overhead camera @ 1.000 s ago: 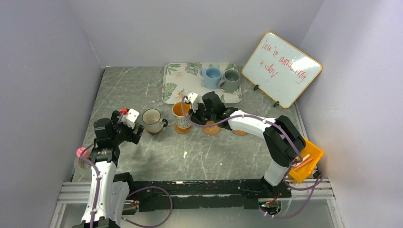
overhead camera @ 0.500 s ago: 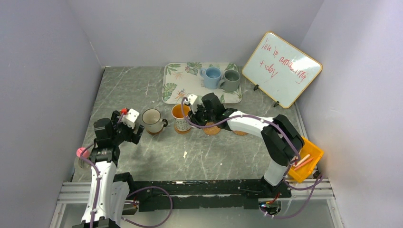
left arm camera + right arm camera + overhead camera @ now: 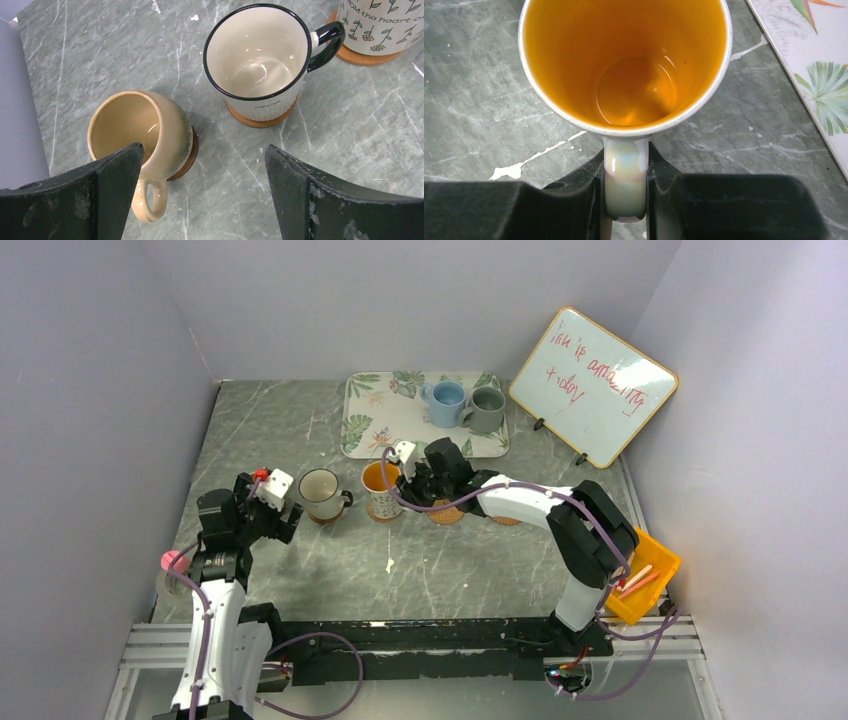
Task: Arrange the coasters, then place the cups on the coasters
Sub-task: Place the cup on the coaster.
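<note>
My right gripper point(image 3: 625, 186) is shut on the handle point(image 3: 625, 175) of the patterned cup point(image 3: 624, 60), which is orange inside. In the top view this cup point(image 3: 381, 486) stands left of the right gripper point(image 3: 408, 478). In the left wrist view it point(image 3: 382, 22) rests on a coaster point(image 3: 362, 56). The white cup with a dark rim point(image 3: 257, 55) sits on its own coaster point(image 3: 260, 120). The tan cup point(image 3: 145, 127) sits upright on a dark coaster point(image 3: 187, 157). My left gripper point(image 3: 202, 150) hangs open above the table beside the tan cup. Two bare coasters point(image 3: 446, 512) point(image 3: 506, 519) lie under the right arm. Blue point(image 3: 445, 400) and grey-green point(image 3: 487, 409) cups stand on the tray.
The leaf-print tray point(image 3: 385, 420) lies at the back. A whiteboard point(image 3: 592, 385) leans at the back right. An orange bin point(image 3: 645, 588) sits by the right arm's base. A small white scrap point(image 3: 389, 565) lies on the marble table point(image 3: 450, 560).
The right gripper, still holding the patterned cup's handle, has shifted very slightly downward. The left arm has not moved.
</note>
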`<state>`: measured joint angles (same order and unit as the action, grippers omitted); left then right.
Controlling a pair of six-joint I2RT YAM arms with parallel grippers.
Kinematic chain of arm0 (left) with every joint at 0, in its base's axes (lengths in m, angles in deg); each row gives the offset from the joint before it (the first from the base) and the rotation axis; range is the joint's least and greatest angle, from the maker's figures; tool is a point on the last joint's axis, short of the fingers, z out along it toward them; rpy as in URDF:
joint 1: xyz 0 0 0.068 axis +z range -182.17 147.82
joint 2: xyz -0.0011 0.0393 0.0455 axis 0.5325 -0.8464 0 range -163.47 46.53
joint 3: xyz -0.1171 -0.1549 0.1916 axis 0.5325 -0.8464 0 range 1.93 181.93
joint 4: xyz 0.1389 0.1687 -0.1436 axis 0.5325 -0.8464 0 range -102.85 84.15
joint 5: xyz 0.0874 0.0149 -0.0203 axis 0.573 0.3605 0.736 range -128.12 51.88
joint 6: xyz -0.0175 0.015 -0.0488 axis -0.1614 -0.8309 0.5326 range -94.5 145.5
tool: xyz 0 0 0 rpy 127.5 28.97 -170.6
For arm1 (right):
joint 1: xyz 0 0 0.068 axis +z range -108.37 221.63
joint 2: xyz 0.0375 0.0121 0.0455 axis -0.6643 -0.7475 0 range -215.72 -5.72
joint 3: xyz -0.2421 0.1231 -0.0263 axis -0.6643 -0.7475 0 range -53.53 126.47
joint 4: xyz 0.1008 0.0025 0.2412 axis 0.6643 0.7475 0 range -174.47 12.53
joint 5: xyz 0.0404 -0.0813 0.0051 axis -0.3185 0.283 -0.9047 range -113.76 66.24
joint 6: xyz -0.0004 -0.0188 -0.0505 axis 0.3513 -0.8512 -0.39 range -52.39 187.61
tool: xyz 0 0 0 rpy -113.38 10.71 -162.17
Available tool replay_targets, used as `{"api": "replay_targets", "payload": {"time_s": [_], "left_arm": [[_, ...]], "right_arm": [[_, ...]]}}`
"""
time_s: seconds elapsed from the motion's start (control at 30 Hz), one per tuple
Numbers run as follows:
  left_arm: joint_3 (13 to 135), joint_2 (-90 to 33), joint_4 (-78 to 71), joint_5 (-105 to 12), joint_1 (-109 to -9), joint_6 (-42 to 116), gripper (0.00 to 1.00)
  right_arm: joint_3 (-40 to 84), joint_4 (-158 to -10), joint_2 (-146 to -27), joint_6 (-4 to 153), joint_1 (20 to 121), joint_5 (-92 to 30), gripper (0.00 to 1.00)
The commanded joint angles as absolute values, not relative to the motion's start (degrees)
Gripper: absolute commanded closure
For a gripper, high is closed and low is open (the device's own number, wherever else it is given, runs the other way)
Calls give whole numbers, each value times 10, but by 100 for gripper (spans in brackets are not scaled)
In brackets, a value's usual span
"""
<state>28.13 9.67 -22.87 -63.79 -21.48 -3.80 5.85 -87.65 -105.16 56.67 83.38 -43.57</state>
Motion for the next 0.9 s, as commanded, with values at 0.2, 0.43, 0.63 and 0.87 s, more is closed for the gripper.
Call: {"api": "replay_targets", "payload": {"time_s": [0.2,0.43,0.63,0.87], "left_arm": [[277,104,-212,-653,-212,-41,4],[277,103,-213,-654,-212,-41,4],[277,104,-213,-654,-212,-42,4],[277,103,-214,-656,-211,-42,4]], "right_arm": [[58,-995,-1041,566,832,-453,100],[47,-1010,-1036,562,832,-455,100],[46,-1013,-1038,560,833,-457,100],[52,-999,-1044,552,833,-464,100]]}}
